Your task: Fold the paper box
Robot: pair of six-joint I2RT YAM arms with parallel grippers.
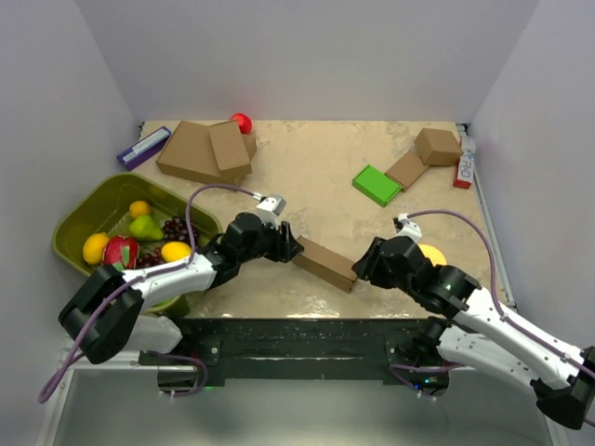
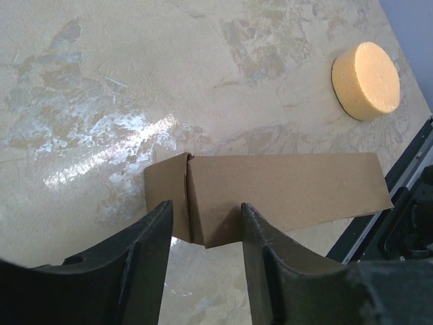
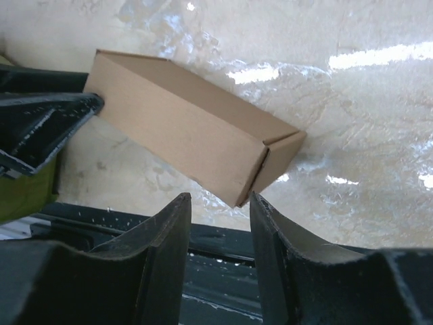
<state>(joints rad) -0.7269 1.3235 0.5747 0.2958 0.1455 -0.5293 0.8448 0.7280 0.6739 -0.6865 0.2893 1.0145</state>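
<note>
The paper box is a long, thin brown cardboard box, folded shut, lying slantwise near the table's front edge. My left gripper is at its left end. In the left wrist view the jaws stand open with the box's end corner, where a flap seam shows, between the fingertips. My right gripper is at its right end. In the right wrist view it is open, and the lower corner of the box pokes between the fingertips.
A green tub of fruit sits at the left. Stacked larger brown boxes and a red ball lie at the back left. A green block and a small brown box lie at the back right. A yellow sponge lies behind my right gripper.
</note>
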